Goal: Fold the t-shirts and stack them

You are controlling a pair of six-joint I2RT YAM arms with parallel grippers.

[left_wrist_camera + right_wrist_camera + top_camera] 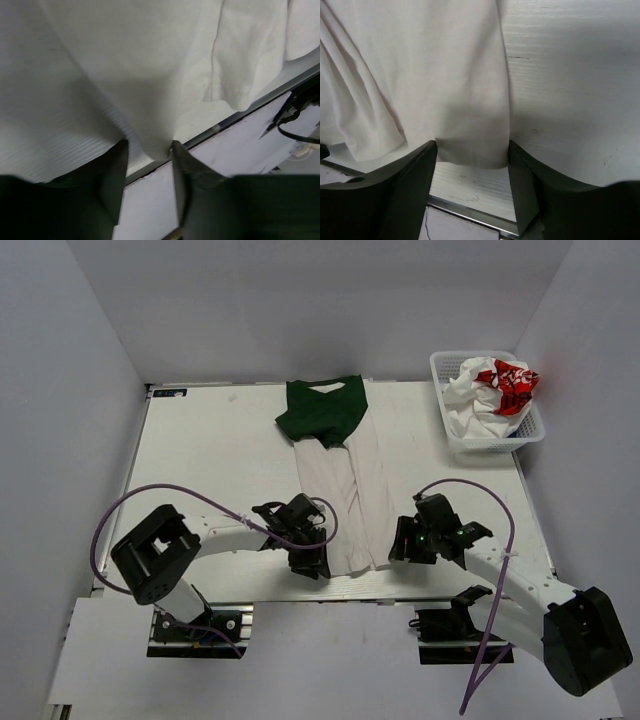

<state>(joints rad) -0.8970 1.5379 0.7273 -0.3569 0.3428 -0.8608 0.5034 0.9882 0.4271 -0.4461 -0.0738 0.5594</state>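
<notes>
Left gripper: jaws parted, set astride the near-left hem corner of the off-white t-shirt; no pinch is seen.
Right gripper: jaws parted, with the near-right hem corner lying between them.
Off-white t-shirt: laid flat as 1 long strip on the worktop, green collar end farthest away.
Basket: placed far right, 1 crumpled white t-shirt with red print inside.

White tee — red print unreadable
</notes>
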